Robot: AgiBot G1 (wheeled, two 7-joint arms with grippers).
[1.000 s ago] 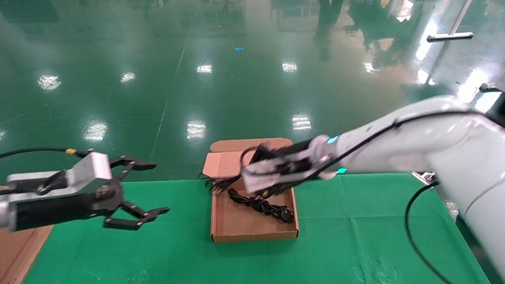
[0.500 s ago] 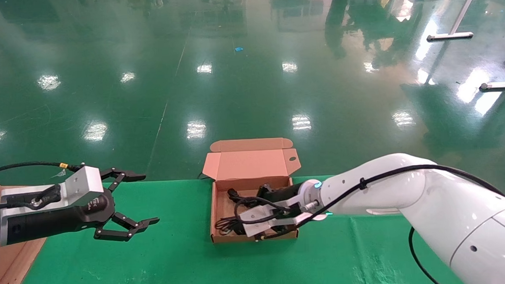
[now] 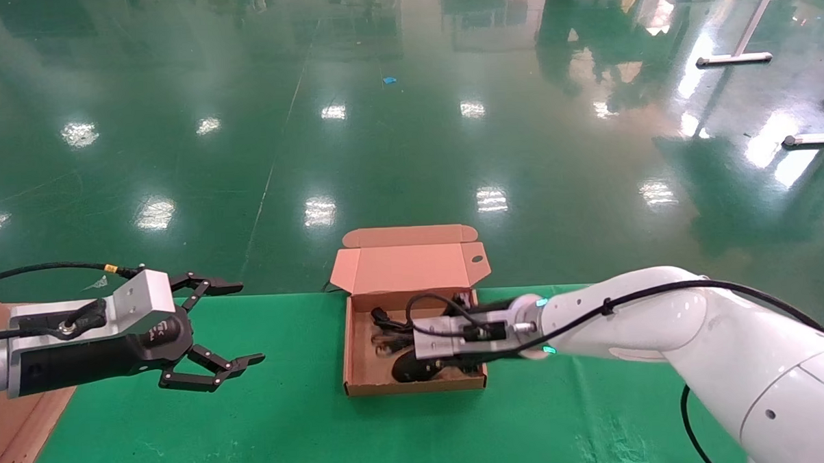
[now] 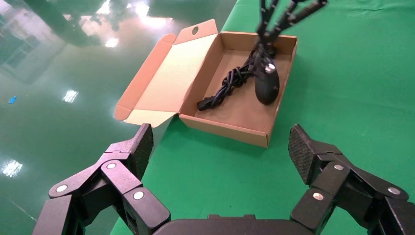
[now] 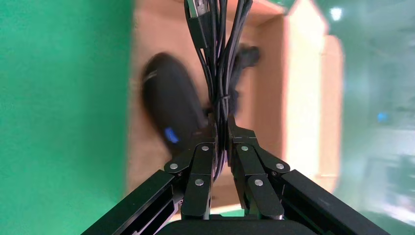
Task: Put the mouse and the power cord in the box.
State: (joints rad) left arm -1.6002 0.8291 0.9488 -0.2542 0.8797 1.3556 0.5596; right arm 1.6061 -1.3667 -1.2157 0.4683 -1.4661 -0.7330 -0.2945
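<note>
The right gripper [image 5: 221, 128], fingers pinching the mouse's thin cable, is lowering the mouse [image 3: 415, 366] into the box [image 3: 362, 374] beside the power cord [image 4: 230, 84]; release low, while the left gripper [image 3: 231, 325] is hovering wide-spread.

Brown corrugated box [image 3: 362, 370] on green table cover [image 3: 254, 429]; black power cord [image 4: 230, 83]; black mouse [image 5: 173, 110] — blue mark.

The right claw [image 3: 426, 340] hides part of the shallow brown cardboard box [image 3: 356, 370]; the small black oval mouse [image 5: 173, 115] looks blurred; the bundled thin black cable [image 5: 220, 58] is cut off by the edge.
</note>
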